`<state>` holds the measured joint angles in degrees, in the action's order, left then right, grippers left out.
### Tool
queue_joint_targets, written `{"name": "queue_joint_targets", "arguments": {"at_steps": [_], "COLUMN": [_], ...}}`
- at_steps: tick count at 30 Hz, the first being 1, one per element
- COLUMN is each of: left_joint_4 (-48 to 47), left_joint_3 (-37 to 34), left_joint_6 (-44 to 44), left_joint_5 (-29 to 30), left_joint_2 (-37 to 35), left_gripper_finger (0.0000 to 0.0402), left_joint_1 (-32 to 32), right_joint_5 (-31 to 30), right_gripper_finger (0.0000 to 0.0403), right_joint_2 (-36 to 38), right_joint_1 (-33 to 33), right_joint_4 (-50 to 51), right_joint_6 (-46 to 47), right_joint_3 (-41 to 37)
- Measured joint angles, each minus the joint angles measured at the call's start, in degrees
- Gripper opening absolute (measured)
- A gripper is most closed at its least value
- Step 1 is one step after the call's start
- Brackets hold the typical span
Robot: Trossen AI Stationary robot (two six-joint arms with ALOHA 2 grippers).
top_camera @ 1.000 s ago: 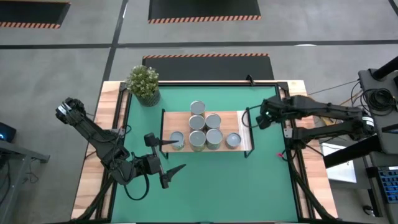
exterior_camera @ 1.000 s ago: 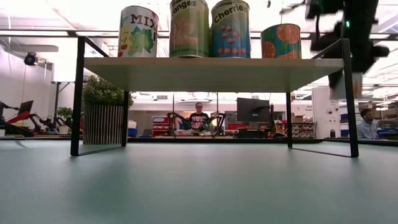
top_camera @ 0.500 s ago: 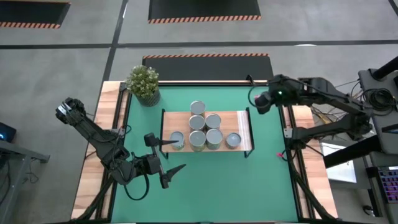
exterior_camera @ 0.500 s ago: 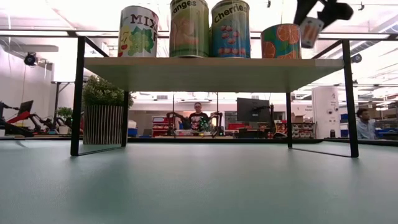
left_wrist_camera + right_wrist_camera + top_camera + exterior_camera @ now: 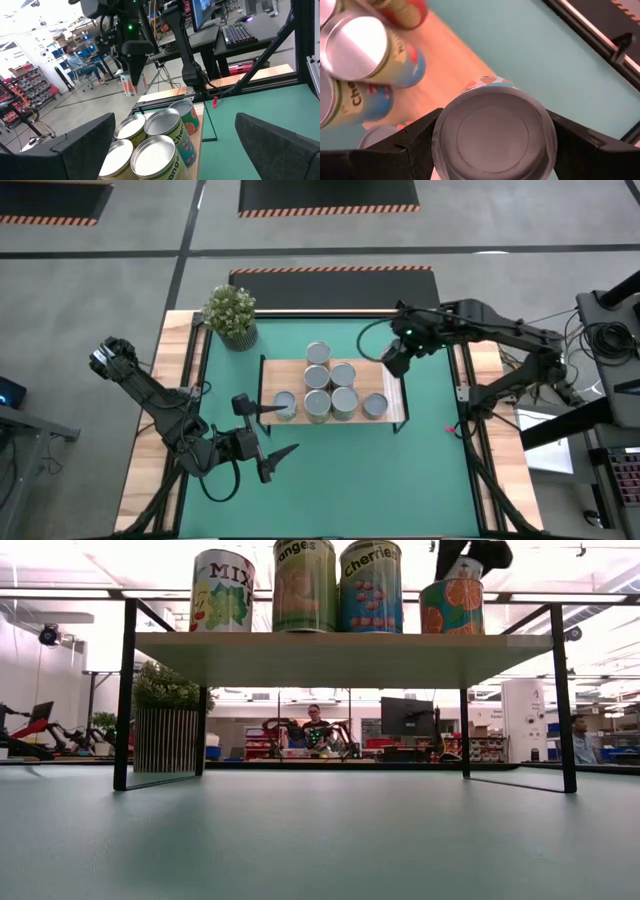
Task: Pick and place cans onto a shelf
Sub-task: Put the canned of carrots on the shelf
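The shelf [image 5: 390, 370], a light-wood board on a thin black frame, stands on the green mat. Several cans [image 5: 318, 378] stand upright on it, silvery tops up; the low view shows their coloured labels [image 5: 305, 585]. My right gripper [image 5: 395, 360] hangs over the shelf's right end, shut on one more can [image 5: 492, 132]. That can also shows in the left wrist view [image 5: 130, 82], above the standing cans. My left gripper [image 5: 285, 428] waits open and level at the shelf's near left corner, holding nothing. My right gripper pinches the can's round side wall [image 5: 439, 137] between its two fingers [image 5: 412, 145], one on each opposite side, just below the silvery end that faces the wrist. The fingers slant down from above. The can hangs clear above the shelf board, a little tilted.
A leafy potted plant [image 5: 232, 313] stands at the mat's far left corner. Free green mat [image 5: 340, 480] lies between the shelf and the near edge. Beyond the table a person [image 5: 318, 725] sits in the room.
My right gripper has risen and swung from beside the shelf's right end toward the table's left. It has carried the can up over the frame to above the board's right end, and has rolled on the way. The can stays in the hold.
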<state>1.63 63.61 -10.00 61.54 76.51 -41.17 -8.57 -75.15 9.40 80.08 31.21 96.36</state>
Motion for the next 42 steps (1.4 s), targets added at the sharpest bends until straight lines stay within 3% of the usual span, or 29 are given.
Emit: {"name": "queue_joint_targets", "arguments": {"at_steps": [17,29,42], "left_joint_4": [0.0,0.0,0.0], "left_joint_3": [0.0,0.0,0.0], "left_joint_6": [0.0,0.0,0.0], "left_joint_5": [0.0,0.0,0.0], "left_joint_2": [0.0,0.0,0.0], "left_gripper_finger": [0.0393,0.0393,0.0393], "left_joint_1": [0.0,0.0,0.0], "right_joint_5": [-0.4,-0.2,0.1], "right_gripper_finger": [0.0290,0.0293,0.0342], "right_joint_2": [-11.6,-13.1,-12.8], "right_joint_1": [-3.0,-3.3,-3.3], "right_joint_4": [-0.7,-1.4,-1.9], "right_joint_6": [-4.9,-5.0,-4.9], "right_joint_3": [0.0,0.0,-0.1]}}
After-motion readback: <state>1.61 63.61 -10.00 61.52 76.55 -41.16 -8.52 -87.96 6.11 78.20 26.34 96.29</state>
